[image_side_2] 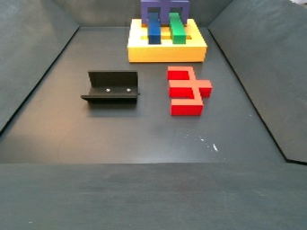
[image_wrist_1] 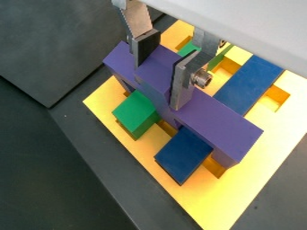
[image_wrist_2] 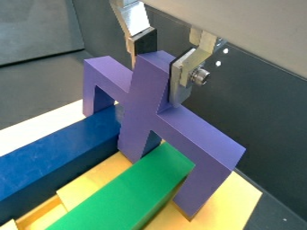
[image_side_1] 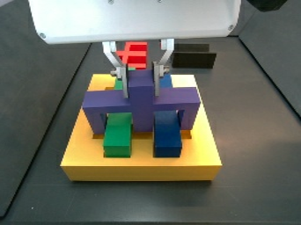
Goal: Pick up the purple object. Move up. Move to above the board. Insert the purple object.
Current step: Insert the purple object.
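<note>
Your gripper point(image_wrist_2: 163, 56) clenches the purple object's point(image_side_1: 141, 104) raised stub as it straddles the green bar point(image_side_1: 118, 134) and blue bar point(image_side_1: 167, 134) on the board point(image_side_1: 141, 163); any tilt risks jamming its legs.

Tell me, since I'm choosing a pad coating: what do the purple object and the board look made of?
The purple object, its stub between the gripper's fingers above the board, looks like matte painted wood or plastic: flat colour, crisp edges. The board looks alike.

Claw point(image_side_1: 140, 70) crowded by purple object point(image_side_1: 139, 104); open floor beside board point(image_side_2: 167, 49).
</note>
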Tool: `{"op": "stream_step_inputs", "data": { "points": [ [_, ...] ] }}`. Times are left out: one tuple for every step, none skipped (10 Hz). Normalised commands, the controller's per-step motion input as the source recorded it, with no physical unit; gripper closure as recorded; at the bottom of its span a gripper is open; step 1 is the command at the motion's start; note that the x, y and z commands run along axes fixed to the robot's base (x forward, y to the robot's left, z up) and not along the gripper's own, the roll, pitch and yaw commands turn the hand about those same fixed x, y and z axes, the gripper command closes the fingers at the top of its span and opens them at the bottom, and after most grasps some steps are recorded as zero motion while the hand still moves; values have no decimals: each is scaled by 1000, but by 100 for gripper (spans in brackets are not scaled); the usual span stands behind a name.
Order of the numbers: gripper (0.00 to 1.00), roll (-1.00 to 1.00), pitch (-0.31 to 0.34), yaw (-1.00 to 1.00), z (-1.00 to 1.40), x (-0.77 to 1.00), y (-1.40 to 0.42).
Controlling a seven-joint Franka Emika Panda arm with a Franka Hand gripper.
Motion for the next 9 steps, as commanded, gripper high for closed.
{"op": "stream_step_inputs", "data": {
  "points": [
    [100,-500,280,-60,120,-49,0],
    [100,-500,271,-60,123,-40,0],
    [100,-500,246,-60,137,0,0],
    [100,-500,193,-37,140,20,0],
    [100,-500,179,-6,0,117,0],
    [100,-497,200,-26,0,209,-43],
    [100,-477,190,-49,0,217,-49],
    [100,-500,180,-66,0,183,0],
    [100,-500,180,-86,9,131,0]
  ]
}}
